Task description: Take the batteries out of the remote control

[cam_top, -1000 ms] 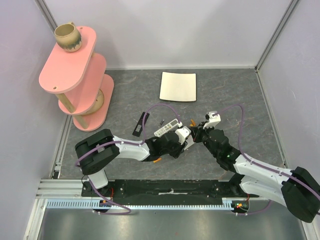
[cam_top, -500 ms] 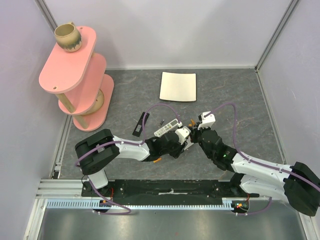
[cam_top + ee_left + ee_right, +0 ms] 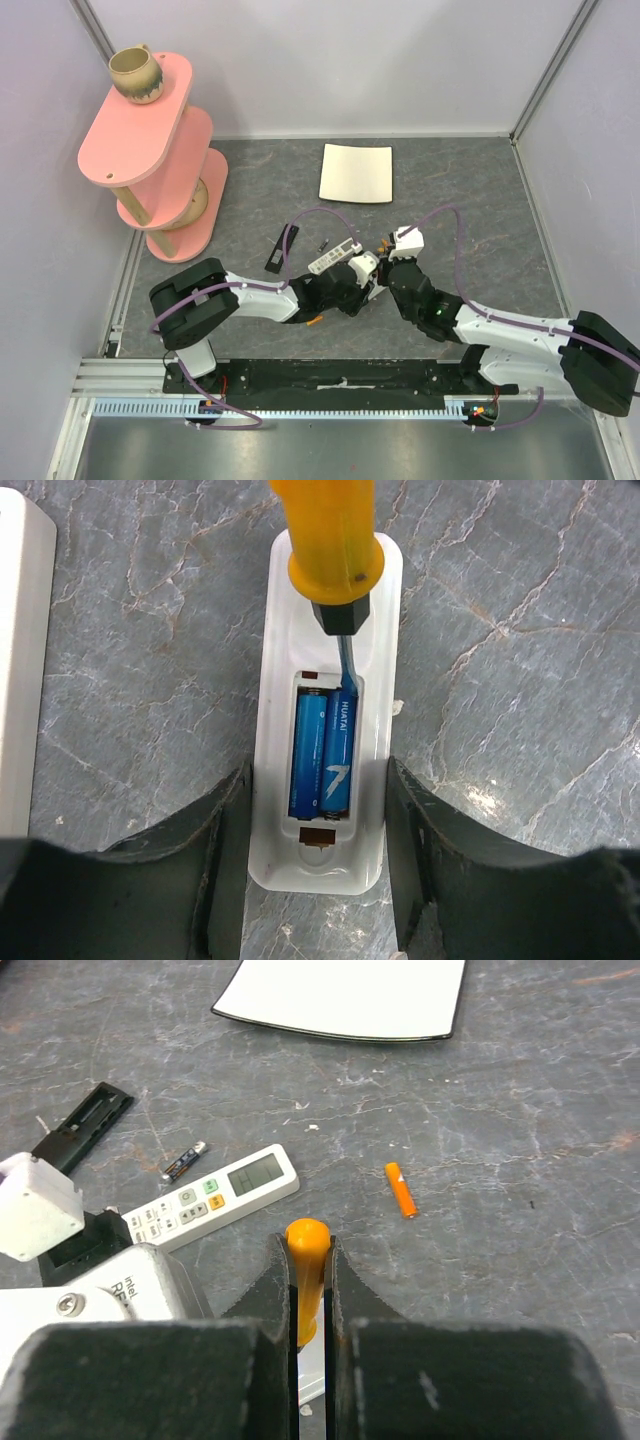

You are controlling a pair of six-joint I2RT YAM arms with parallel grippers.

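Note:
In the left wrist view the white remote control (image 3: 325,855) lies face down with its battery bay open. Two blue batteries (image 3: 322,750) lie side by side in the bay. My left gripper (image 3: 318,880) is shut on the remote's sides near the bay end. My right gripper (image 3: 310,1250) is shut on an orange-handled screwdriver (image 3: 330,540). Its blade (image 3: 343,665) touches the top end of the right battery. A thin orange cylinder (image 3: 400,1189) lies loose on the table beyond my right gripper. In the top view both grippers meet at the table's middle (image 3: 372,275).
A second white remote (image 3: 215,1198) with buttons and a display lies left of the screwdriver. A flat black bar (image 3: 85,1125) and a small dark cell (image 3: 185,1162) lie beyond it. A white square plate (image 3: 356,172) sits farther back. A pink shelf stand (image 3: 150,150) stands at far left.
My right arm has turned its gripper a little, almost on the spot, with the screwdriver still in it. The left arm and the remote have not moved.

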